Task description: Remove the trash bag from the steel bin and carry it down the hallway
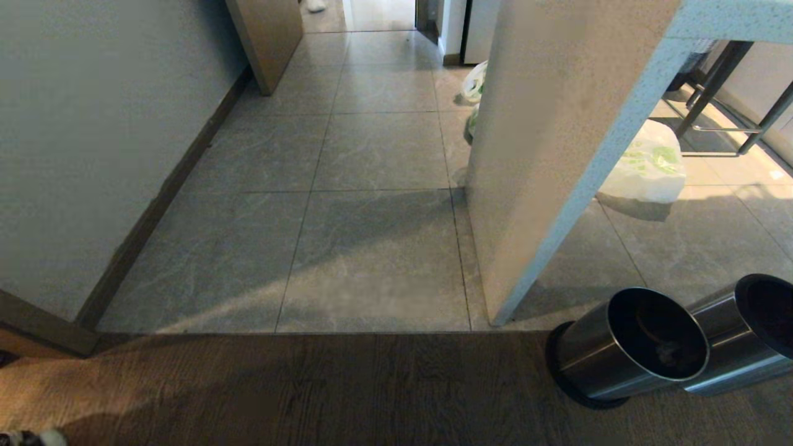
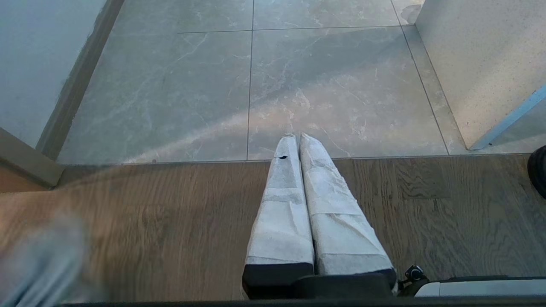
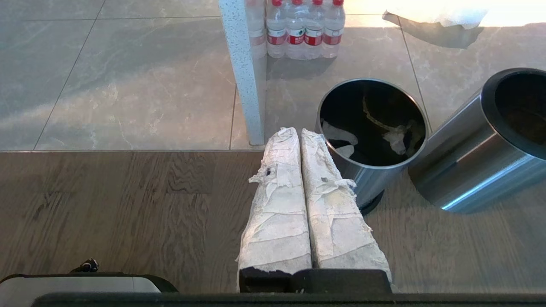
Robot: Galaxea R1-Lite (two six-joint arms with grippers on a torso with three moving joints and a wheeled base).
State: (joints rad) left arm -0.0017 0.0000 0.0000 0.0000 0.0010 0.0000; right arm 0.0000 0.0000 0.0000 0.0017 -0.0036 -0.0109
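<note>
Both arms hang low over the brown wood-grain floor. The left gripper and right gripper are clenched empty, the right near the cylindrical brushed steel bin.

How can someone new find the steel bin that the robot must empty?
Find the speckled white pillar where grey tiles meet the wood floor. Two steel bins stand on the wood beside its base. The steel bin nearer the pillar is the one: pale crumpled scraps show inside it, unlike its neighbour.
</note>
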